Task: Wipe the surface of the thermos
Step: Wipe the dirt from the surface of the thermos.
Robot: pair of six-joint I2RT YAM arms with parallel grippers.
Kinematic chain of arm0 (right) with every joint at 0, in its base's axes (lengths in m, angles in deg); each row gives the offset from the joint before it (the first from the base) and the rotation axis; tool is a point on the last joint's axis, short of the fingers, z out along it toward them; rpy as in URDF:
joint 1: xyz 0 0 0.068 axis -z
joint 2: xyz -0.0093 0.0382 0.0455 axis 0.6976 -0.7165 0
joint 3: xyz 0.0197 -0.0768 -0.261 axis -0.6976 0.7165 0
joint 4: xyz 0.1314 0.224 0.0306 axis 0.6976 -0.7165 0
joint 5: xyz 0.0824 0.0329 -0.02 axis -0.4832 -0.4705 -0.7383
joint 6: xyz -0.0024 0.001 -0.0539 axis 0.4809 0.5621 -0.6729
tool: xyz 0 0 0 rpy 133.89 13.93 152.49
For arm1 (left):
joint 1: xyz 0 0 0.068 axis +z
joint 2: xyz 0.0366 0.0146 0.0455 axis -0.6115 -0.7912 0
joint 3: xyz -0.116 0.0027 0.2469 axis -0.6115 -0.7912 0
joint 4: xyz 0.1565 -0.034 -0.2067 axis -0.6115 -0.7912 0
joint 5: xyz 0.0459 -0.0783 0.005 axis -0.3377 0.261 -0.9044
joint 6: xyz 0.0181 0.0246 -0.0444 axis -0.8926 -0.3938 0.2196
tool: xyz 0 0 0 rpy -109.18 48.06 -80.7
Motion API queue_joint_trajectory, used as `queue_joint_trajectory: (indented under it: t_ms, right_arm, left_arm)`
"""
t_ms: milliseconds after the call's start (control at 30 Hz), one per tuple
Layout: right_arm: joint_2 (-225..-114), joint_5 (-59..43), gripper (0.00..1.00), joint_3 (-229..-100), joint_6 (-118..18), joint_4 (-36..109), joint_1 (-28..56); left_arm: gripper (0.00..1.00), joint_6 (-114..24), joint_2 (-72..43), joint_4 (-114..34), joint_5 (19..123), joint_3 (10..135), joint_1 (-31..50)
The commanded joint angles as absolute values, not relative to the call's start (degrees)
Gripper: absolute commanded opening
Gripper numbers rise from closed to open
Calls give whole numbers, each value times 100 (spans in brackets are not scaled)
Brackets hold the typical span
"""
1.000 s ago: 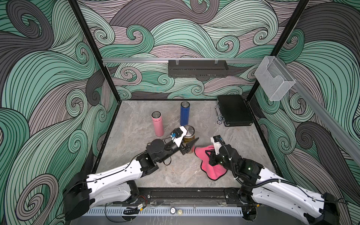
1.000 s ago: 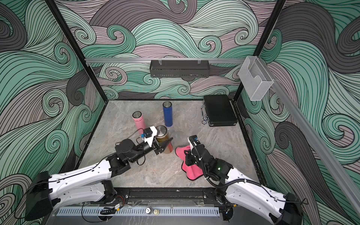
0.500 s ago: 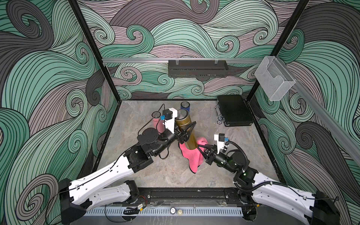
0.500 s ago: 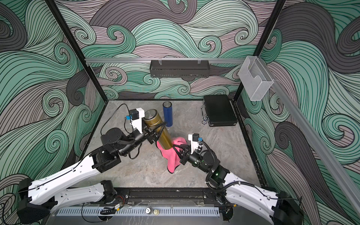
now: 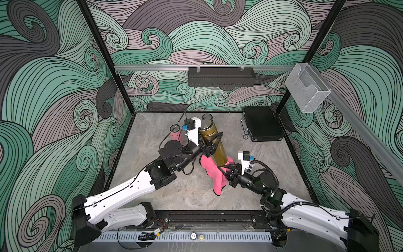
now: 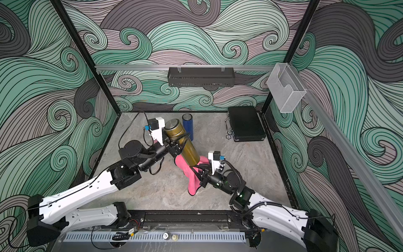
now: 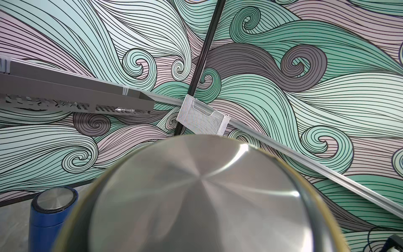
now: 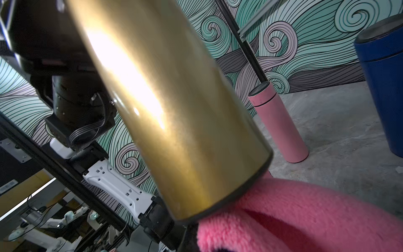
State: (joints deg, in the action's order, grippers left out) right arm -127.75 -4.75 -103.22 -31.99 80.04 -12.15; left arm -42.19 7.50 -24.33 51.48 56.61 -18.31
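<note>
One gold thermos (image 5: 219,155) is being held in the air over the middle of the grey table (image 5: 187,196), tilted, with its steel lid pointing up toward the back wall and its base pointing down toward you. Your left gripper (image 5: 211,144) is clamping it around the upper body, fingers closed snugly on the metal. Your right gripper (image 5: 226,172) is closed tight, pinching a pink cloth (image 5: 214,179). The cloth is bunching against the base of the thermos and hanging down below it. In the right wrist view, the fleecy cloth is touching the thermos's bottom edge. A blue thermos (image 6: 188,125) and a pink thermos (image 5: 175,133) are standing upright behind the lifted one, near the back of the table. A closed black case (image 5: 262,123) is lying in the back right corner.
</note>
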Motion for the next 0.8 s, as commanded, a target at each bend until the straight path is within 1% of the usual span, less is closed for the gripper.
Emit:
queue_joint_trajectory:
  t_ms: [0,67,167,233,367,467,567,667,767]
  right_arm:
    - [-12758,-512,0,-10735,-3637,8623,-1557]
    - [-12607,-301,0,-10701,-3661,8530,-1554]
    - [-12051,213,0,-10747,-3812,7676,-1453]
    - [-11744,496,0,-10733,-3808,7210,-1325]
    - [-11519,613,0,-10734,-3697,6612,-988]
    - [-11802,478,0,-10843,-3657,6630,-942]
    - [-12425,-62,0,-10927,-3493,7315,-1009]
    - [-12902,-233,0,-11057,-3419,7870,-1277]
    - [-13000,-102,0,-11306,-3605,7763,-1645]
  left_arm:
    - [0,-4113,618,-2408,5355,5860,-1855]
    - [0,-4143,639,-2421,5206,5798,-1853]
    - [0,-4108,793,-2379,4972,5612,-1853]
    - [0,-4117,916,-2338,4999,5514,-1855]
    - [0,-4139,1089,-2553,5210,5559,-1855]
    - [0,-4144,1105,-2720,5436,5631,-1855]
    - [0,-4174,1070,-2575,5531,5594,-1851]
    - [0,-4278,1048,-2391,5526,5525,-1855]
    - [0,-4377,1035,-2324,5447,5488,-1854]
